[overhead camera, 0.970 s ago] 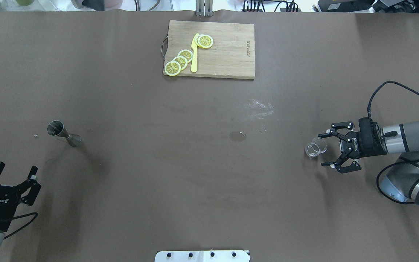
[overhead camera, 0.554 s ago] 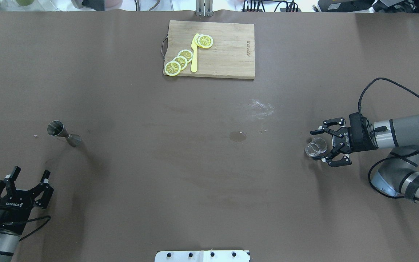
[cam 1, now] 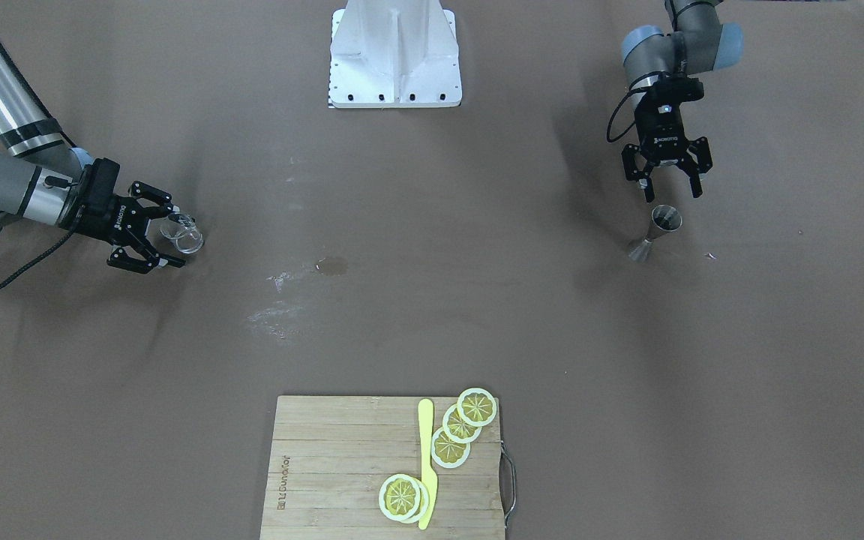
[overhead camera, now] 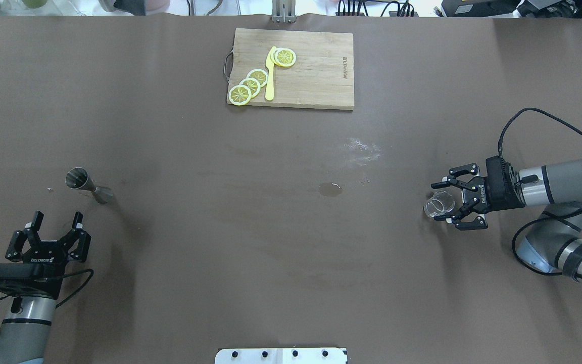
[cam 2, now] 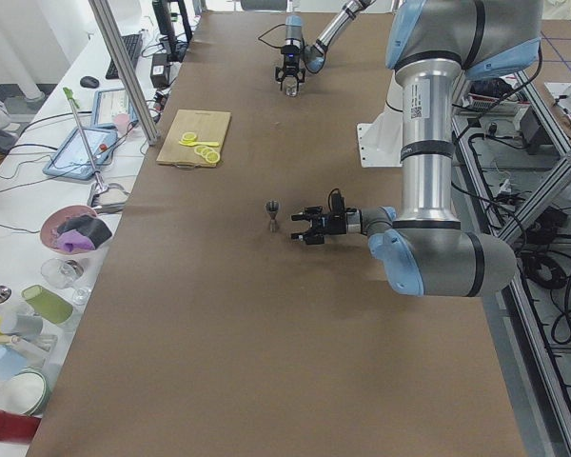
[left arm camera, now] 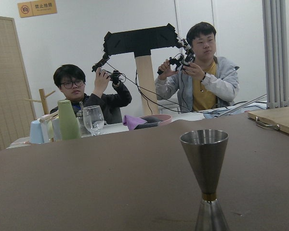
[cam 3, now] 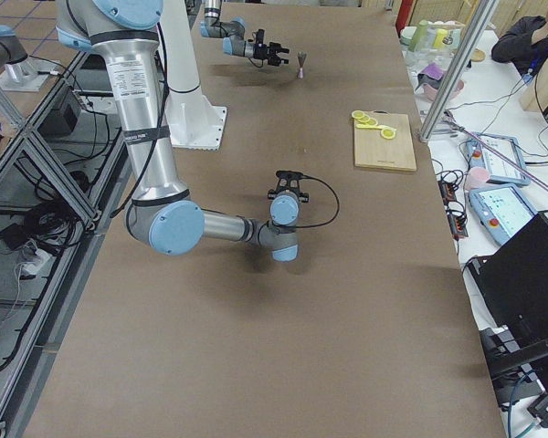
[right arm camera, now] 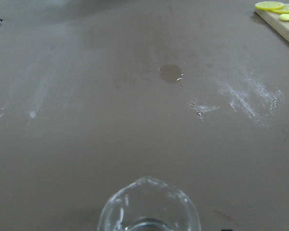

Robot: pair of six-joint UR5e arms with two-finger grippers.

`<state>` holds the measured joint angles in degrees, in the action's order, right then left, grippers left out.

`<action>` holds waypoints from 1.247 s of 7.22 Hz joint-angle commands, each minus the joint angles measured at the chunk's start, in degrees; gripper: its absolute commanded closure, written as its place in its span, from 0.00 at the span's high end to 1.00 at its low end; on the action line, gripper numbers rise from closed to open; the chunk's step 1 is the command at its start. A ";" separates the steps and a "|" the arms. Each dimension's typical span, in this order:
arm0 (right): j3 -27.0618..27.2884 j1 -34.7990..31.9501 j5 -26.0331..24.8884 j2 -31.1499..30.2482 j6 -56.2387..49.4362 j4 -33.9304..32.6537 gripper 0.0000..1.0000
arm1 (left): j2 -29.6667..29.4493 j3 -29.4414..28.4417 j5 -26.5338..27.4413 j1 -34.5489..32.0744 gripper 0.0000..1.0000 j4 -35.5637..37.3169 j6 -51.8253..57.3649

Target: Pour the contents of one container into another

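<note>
Standing upright are a clear spouted cup (overhead camera: 439,206) and steel jigger (overhead camera: 89,185).

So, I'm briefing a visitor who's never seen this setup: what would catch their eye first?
Probably the right gripper, its fingers either side of a small clear glass toward the table's right. Next, the steel jigger standing alone on the left, just ahead of the open left gripper, and the wooden board with lemon slices at the far side.
</note>
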<state>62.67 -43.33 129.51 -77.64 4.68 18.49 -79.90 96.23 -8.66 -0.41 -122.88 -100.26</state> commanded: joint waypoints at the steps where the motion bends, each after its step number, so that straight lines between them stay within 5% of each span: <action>1: 0.00 0.00 0.04 -0.05 0.06 -0.03 0.76 | -2.97 -1.04 -2.40 -1.60 0.84 0.18 0.07; 5: 0.00 0.00 0.21 -0.05 0.24 -0.03 0.58 | -8.86 -5.78 -6.28 -7.31 0.83 0.27 0.42; 9: 0.17 -4.99 4.49 0.74 0.24 -1.17 0.14 | -10.54 -5.88 -6.19 -8.46 0.83 0.36 0.51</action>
<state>62.79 -45.83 131.51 -77.36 4.92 17.99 -90.05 90.44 -14.85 -8.60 -122.55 -99.79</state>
